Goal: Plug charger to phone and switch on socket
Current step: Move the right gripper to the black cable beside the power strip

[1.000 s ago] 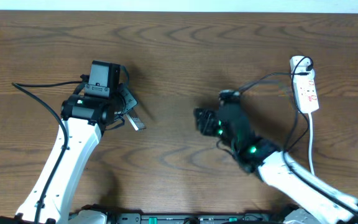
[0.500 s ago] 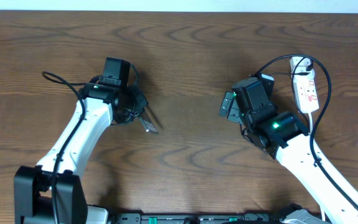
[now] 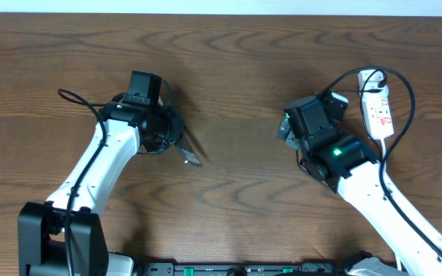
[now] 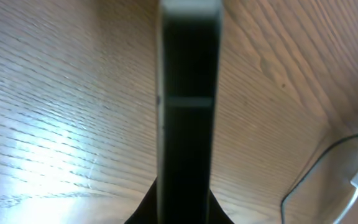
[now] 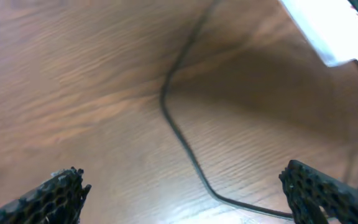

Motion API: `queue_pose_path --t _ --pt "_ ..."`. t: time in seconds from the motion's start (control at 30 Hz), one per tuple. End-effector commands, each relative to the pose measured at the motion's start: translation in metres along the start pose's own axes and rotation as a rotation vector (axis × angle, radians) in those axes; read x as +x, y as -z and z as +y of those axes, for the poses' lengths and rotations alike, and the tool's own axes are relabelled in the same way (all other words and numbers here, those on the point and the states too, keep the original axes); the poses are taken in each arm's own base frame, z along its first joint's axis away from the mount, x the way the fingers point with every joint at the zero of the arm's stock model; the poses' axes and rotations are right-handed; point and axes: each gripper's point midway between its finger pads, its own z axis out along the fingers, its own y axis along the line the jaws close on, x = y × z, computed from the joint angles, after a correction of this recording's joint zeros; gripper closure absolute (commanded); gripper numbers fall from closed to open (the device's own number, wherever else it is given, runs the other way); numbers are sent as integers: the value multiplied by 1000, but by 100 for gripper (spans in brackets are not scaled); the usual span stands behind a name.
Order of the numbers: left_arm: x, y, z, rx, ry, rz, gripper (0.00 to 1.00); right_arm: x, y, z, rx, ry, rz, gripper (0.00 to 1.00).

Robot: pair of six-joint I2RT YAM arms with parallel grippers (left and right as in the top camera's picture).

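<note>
Right gripper (image 5: 194,193) has opened wide and swung toward the socket (image 3: 379,113), holding nothing; the charger (image 5: 180,140) cable lies loose beneath it; left gripper (image 3: 173,142) stays clamped on the phone (image 4: 188,93); plugging looks undone.

I see a dark wood-grain table (image 3: 229,69) filling my view, with a pale strip (image 3: 221,6) along its far edge.

Left wrist view: you see the phone (image 4: 188,124) blurred, cut off at top; overhead, socket (image 3: 380,115) marks unreadable.
</note>
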Motion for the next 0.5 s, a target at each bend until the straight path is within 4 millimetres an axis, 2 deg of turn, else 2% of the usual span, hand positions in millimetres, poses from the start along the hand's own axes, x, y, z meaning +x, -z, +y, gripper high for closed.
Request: queue_pose_path --t 0.0,0.13,0.2,0.47 --pt "4 7 -16 69 -26 28 92 -11 -22 -20 164 -187 -107 1" --pt "4 7 -16 71 -26 30 92 -10 -65 -24 233 -248 -108 1" --pt "4 7 -16 71 -26 30 92 -17 -88 -29 250 -320 -129 1" --pt "3 7 -15 65 -34 24 93 -39 -131 -31 230 -383 -206 1"
